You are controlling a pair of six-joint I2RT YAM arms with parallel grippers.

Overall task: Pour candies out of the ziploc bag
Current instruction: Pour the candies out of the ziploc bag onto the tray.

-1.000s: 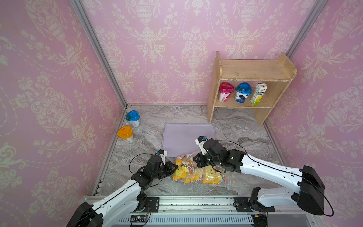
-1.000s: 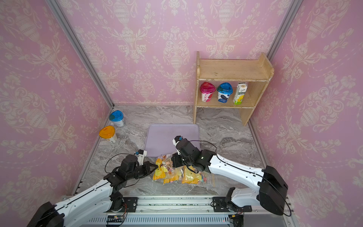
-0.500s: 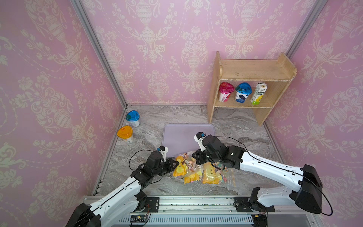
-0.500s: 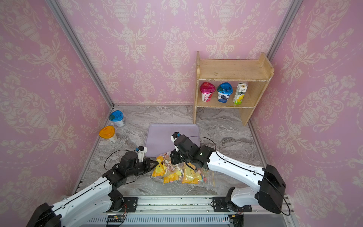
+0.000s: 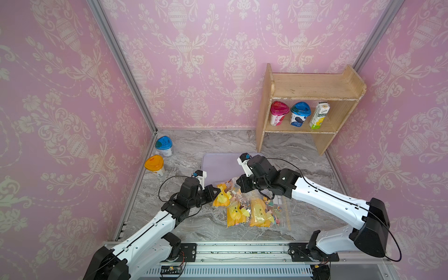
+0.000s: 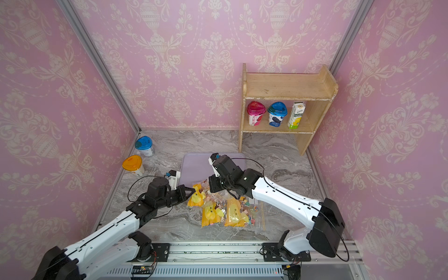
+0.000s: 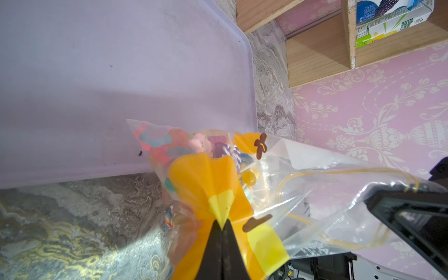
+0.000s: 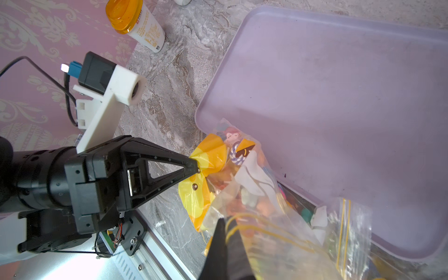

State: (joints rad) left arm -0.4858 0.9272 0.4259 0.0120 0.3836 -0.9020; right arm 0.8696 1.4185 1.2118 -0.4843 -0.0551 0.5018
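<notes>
The clear ziploc bag (image 5: 252, 208) with yellow duck prints hangs between my grippers above the marble floor, near the front rim of the purple tray (image 5: 218, 164). Multicoloured candies (image 7: 157, 140) crowd inside it, seen also in the right wrist view (image 8: 232, 135). My left gripper (image 5: 219, 191) is shut on the bag's orange-yellow corner (image 7: 218, 184). My right gripper (image 8: 224, 221) is shut on the bag's clear edge by a yellow zip line (image 8: 254, 230). In both top views the right gripper's wrist (image 6: 225, 174) hides its fingertips. The tray (image 8: 339, 97) holds no candies.
An orange-lidded cup (image 5: 154, 165) and a blue-lidded cup (image 5: 164, 145) stand by the left wall. A wooden shelf (image 5: 312, 97) at the back right holds two cups and a carton. The metal rail (image 5: 242, 249) runs along the front edge.
Both grippers have moved a little away from the rail toward the tray, lifting the whole bag up and toward the tray's rim. Both stay shut.
</notes>
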